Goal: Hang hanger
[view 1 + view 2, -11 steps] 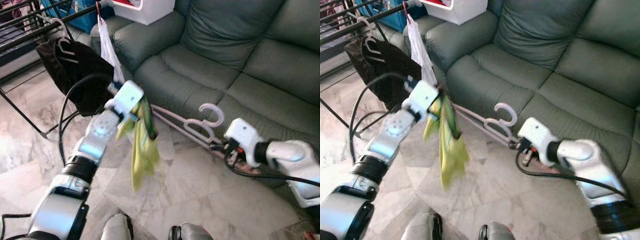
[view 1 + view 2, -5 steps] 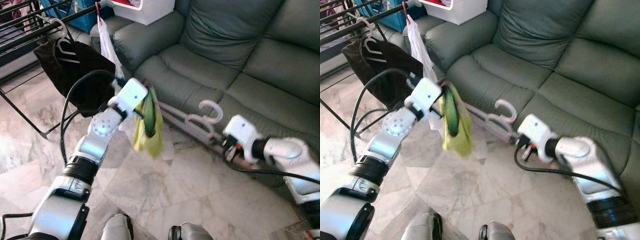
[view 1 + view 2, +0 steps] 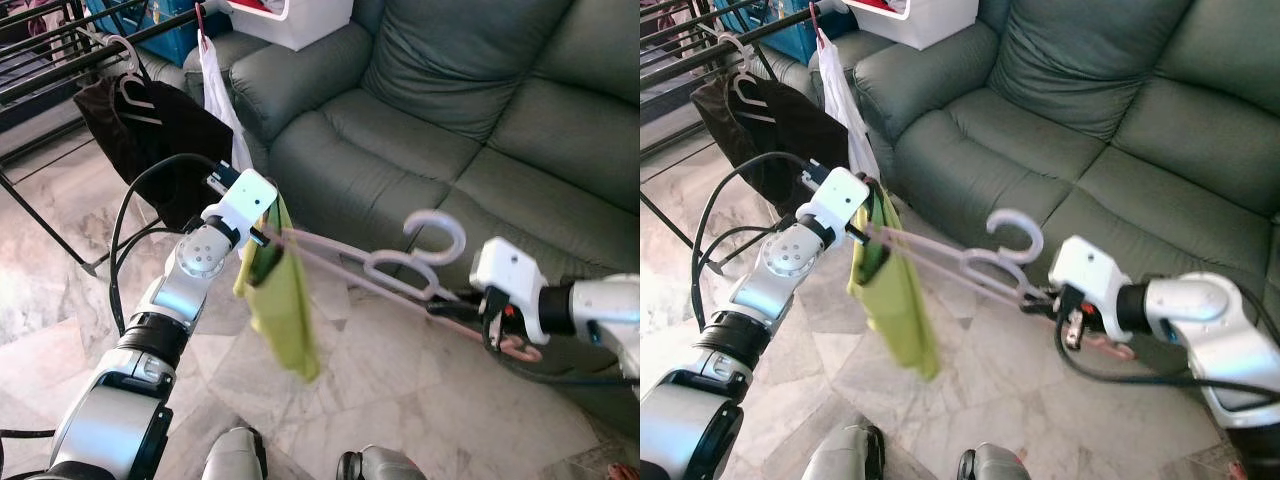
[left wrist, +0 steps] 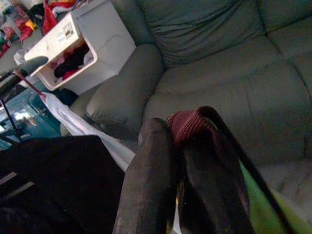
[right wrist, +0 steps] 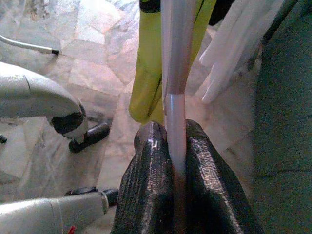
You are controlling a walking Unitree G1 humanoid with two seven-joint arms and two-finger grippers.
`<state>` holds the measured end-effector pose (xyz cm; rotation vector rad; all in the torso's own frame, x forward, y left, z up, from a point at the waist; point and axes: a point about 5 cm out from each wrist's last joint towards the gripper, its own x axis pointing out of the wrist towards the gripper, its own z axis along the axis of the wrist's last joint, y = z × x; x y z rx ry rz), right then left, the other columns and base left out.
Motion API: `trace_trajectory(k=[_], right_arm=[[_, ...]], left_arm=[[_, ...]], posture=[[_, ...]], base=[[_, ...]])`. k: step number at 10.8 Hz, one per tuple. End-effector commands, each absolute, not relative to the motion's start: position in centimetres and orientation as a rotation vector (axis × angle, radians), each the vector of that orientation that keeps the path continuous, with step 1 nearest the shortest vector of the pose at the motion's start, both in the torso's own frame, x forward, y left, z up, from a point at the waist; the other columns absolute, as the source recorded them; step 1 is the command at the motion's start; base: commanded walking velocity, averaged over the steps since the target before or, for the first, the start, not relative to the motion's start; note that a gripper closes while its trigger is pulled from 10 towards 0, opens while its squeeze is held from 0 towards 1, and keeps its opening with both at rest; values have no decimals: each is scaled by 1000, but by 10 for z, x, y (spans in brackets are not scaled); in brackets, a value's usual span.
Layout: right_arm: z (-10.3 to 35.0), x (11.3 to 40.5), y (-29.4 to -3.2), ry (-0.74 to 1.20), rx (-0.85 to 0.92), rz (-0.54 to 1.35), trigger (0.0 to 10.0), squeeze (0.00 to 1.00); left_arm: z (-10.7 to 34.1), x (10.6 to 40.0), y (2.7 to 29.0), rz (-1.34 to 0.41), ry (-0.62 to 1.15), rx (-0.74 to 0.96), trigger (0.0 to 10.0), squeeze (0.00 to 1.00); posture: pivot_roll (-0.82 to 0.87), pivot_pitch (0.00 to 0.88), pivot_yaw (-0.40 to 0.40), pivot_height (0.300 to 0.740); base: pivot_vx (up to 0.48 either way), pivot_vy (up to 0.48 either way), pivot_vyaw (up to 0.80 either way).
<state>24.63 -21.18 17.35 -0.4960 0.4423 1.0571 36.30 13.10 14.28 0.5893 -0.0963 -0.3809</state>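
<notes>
Nearest, at the bottom edge of the left eye view, the robot's feet [image 3: 300, 465] stand on the marble floor [image 3: 400, 400]. Just above, mid-frame, a pale pink hanger [image 3: 400, 270] stretches across between the two arms, its hook [image 3: 437, 232] pointing up in front of the sofa. At the right end, the right claw [image 3: 455, 305] is clenched on the hanger; the right wrist view shows its two black fingers [image 5: 146, 195] pressed against either side of the pink bar [image 5: 175, 126]. At the left end, the left claw [image 3: 265, 245] is closed on the top of a yellow-green cloth [image 3: 285, 310] where it meets the hanger's tip; the cloth hangs down from there toward the floor. In the left wrist view the fingers [image 4: 151, 180] pinch a dark red hem [image 4: 187, 124] with the green fabric below it. Behind the arms, the grey-green sofa [image 3: 470, 110] takes the upper right of the frame. On its arm at the top centre sits a white basket [image 3: 290, 20]. At the upper left stands a black rack [image 3: 60, 60] with a dark garment [image 3: 150, 140] on a white hanger [image 3: 125, 85], and a white plastic bag [image 3: 220, 100] hangs beside it, near the sofa arm.
</notes>
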Motion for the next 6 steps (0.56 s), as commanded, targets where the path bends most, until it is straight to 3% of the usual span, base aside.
trace_trajectory(k=[1,4,6], right_arm=[[178,246,-211,427,-514,1058,10000,0],[173,259,-214,412,-541,913,10000,0],[156,261,-206,412,-433,881,10000,0]], left_arm=[[152,367,129,-369,-136,603,10000,0],[157,369,139,-317,-145,606,10000,0],[168,370,133,-324,-179,570,10000,0]], posture=[[-82,89,-24,740],[-77,90,-25,740],[-84,92,-26,740]], base=[[0,0,0],[0,0,0],[0,0,0]])
